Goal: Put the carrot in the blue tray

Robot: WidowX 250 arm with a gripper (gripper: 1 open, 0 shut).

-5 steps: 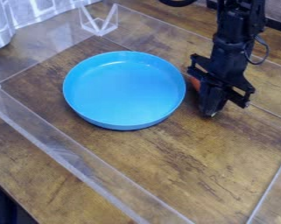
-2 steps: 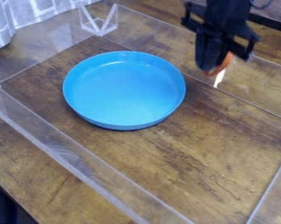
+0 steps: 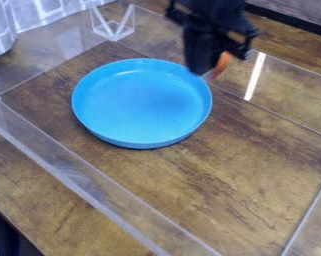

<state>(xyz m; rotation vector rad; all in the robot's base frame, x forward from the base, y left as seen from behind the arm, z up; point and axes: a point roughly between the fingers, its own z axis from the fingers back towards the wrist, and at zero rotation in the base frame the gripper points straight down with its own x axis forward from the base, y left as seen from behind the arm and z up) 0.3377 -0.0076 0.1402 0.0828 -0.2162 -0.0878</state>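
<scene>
Your gripper [image 3: 210, 62] is squeezed tight on the carrot [image 3: 226, 61], up in the air over the far edge of the blue tray [image 3: 129, 105]. Let go here and the carrot might hit the tray's rim and roll away outside.

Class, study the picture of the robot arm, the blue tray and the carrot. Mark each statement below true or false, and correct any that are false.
1. The blue tray has nothing in it. True.
2. The carrot lies on the wooden table. False: the gripper is shut on it and holds it up off the table.
3. The gripper hangs by the tray's far right rim, as the picture shows it. True.
4. The blue tray is square. False: it is round, with a low raised rim.
</scene>
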